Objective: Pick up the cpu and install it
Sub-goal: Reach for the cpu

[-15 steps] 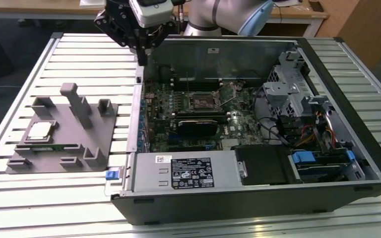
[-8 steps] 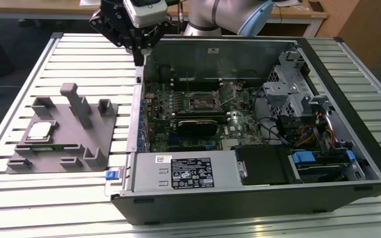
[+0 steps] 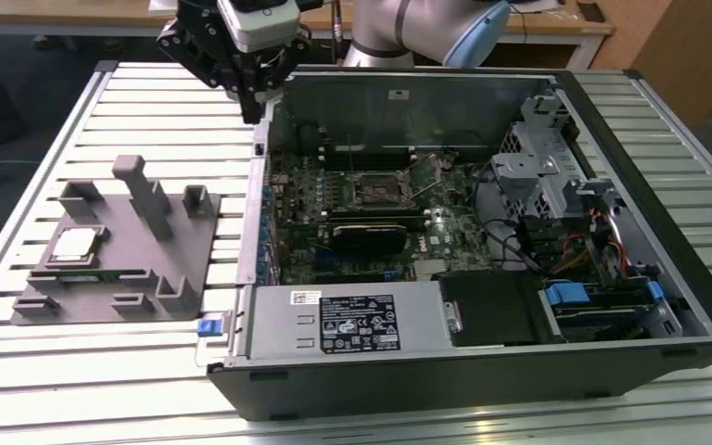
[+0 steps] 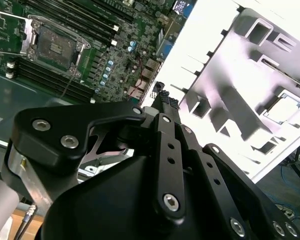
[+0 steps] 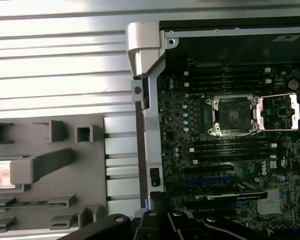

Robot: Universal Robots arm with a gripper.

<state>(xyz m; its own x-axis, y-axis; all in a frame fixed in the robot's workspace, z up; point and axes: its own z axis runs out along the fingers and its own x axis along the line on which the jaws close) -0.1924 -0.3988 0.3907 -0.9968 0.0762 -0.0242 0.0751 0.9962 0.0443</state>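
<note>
Starting at the exterior view's left, the grey fixture sits flat on the slatted tabletop. The cpu lies in a shallow square recess of that fixture, silvery top up, with upright blocks standing just beside it. In the first wrist view one of those blocks covers part of the chip.

Further right, the tool hangs above the tabletop at the far corner of the open computer case. It is well apart from the chip and touches nothing I can make out. It is pressed together. It carries no chip.

Right again, inside the case, the motherboard socket looks bare, and its metal frame is swung open beside it.

I judge the pick to be the step in hand, not yet made, with the install waiting on it. Reaching the chip would call for travel toward the exterior view's left. After that would come a straight descent clear of the blocks, with the tool squared to the chip's edges, since it lies low in its recess and offers little to grip.
</note>
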